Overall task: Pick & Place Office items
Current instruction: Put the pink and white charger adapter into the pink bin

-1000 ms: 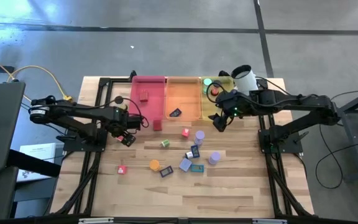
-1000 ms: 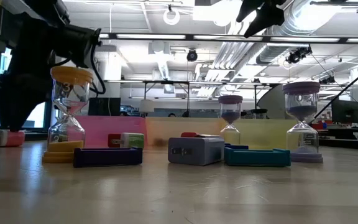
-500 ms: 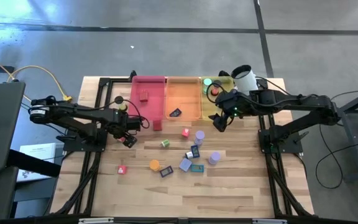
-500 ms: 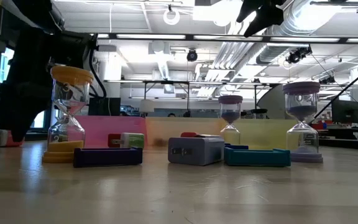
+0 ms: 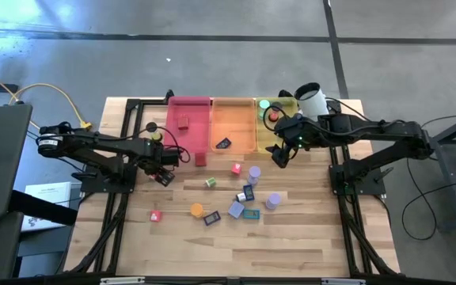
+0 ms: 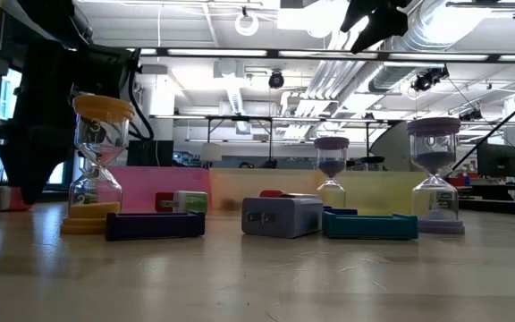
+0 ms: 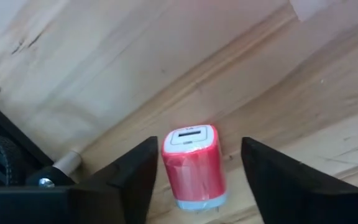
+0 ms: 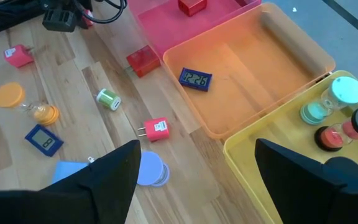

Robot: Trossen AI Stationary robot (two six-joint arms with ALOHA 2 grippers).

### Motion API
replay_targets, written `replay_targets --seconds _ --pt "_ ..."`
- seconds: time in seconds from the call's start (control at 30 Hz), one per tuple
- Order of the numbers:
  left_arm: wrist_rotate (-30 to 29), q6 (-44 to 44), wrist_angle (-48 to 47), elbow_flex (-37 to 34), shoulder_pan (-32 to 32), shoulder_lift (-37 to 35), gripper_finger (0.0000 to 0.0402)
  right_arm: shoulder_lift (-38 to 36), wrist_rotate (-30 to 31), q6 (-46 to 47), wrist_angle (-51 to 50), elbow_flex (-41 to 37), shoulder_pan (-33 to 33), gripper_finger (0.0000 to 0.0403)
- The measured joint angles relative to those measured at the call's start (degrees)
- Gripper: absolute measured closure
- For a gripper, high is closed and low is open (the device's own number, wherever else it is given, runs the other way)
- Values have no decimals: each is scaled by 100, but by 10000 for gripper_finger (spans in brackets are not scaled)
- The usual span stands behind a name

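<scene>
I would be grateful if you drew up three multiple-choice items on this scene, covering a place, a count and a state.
1. Where does the small blue digital clock lie?
A. in the orange plastic tray
B. on the floor
C. on the right arm

2. How many trays stand side by side?
A. one
B. three
C. six

3. How does the left tool stand to the red-wrapped white block?
A. far off
B. lifting it high
C. one finger on either side

Key: 1 A, it rests on that tray's floor. 2 B, pink, orange and yellow. 3 C, the block sits on the wood between them.
</scene>
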Motion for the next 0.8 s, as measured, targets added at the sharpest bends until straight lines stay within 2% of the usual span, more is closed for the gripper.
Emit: replay_targets --seconds 0.23,0.63,0.8 --pt "15 -29 -14 4 0 -2 284 0 -2 2 -1 2 0 97" --pt "329 -3 -26 0 4 -41 281 0 -5 4 -2 4 0 97" --pt "369 0 -149 54 4 -306 282 0 -7 15 -2 4 0 97"
